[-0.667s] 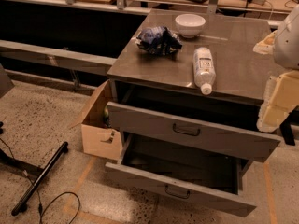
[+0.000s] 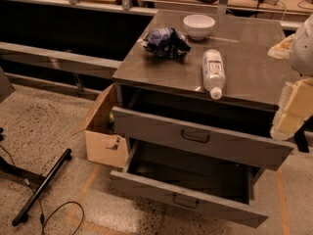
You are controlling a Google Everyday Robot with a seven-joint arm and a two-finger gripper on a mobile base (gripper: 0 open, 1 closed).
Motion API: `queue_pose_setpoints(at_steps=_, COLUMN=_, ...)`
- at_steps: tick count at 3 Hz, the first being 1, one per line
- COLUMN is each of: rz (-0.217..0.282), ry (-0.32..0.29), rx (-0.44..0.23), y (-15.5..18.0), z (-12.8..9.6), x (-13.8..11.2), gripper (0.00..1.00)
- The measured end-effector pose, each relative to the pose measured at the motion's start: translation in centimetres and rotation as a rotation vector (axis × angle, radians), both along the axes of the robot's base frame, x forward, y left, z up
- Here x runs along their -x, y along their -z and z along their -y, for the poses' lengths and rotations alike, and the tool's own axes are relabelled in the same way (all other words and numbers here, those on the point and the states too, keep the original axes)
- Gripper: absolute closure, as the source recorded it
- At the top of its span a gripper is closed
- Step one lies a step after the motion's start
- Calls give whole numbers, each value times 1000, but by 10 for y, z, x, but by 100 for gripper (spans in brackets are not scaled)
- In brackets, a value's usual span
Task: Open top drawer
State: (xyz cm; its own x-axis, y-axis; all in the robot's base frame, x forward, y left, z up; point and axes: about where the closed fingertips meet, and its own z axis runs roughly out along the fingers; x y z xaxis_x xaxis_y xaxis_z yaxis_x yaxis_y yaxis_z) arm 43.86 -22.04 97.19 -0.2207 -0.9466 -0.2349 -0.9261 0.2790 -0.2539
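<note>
The top drawer (image 2: pixel 205 142) is the upper wide grey drawer of the cabinet. It stands pulled out part way, with a dark gap showing above its front panel and a small dark handle (image 2: pixel 194 136) at its centre. My gripper (image 2: pixel 292 109), cream-coloured, hangs at the right edge of the view, beside the drawer's right end and apart from the handle. The similar lower drawer (image 2: pixel 188 199) is pulled out further, with its dark interior showing.
On the cabinet top (image 2: pixel 254 67) lie a clear water bottle (image 2: pixel 213 72), a white bowl (image 2: pixel 198 25) and a crumpled blue bag (image 2: pixel 165 41). An open cardboard box (image 2: pixel 102 138) stands left of the cabinet. A black bar (image 2: pixel 41 187) and cables lie on the floor.
</note>
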Motion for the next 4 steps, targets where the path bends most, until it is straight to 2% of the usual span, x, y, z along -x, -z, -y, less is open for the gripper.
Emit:
queue_pose_setpoints(at_steps=2, rz=70, ry=-7, rx=-82, y=53, z=31, x=-21, gripper=0)
queue_pose_setpoints(at_steps=3, rz=48, ry=-74, rx=-170, y=136, z=57, x=-34, gripper=0)
queue_pose_setpoints(at_steps=4, rz=48, ry=-74, rx=-170, y=136, z=57, x=-34, gripper=0)
